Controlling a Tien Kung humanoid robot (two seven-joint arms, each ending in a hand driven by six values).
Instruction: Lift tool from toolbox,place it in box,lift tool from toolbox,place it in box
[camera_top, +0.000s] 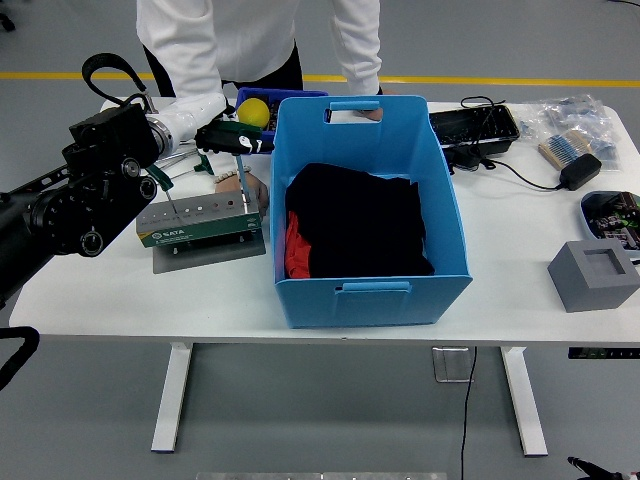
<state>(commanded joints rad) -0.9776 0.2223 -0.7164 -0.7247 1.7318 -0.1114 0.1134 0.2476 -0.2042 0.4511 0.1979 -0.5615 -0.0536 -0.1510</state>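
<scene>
My left hand (222, 135) is shut on the black and green handle of a screwdriver (238, 142), just above the grey toolbox (200, 221). The screwdriver's thin shaft reaches down to the toolbox's right end. A second green-handled screwdriver (160, 179) stands in the toolbox's left end. The big blue box (445, 215) stands to the right of the toolbox, with black and red cloth inside. A person's hand (251, 187) rests behind the toolbox, and the other hand (371, 114) is at the box's far handle.
A small blue bin with a yellow ball (254, 109) sits behind my hand. On the right lie a black tray with cables (475, 128), a power adapter (580, 169), bagged parts (575, 118) and a grey block (594, 275).
</scene>
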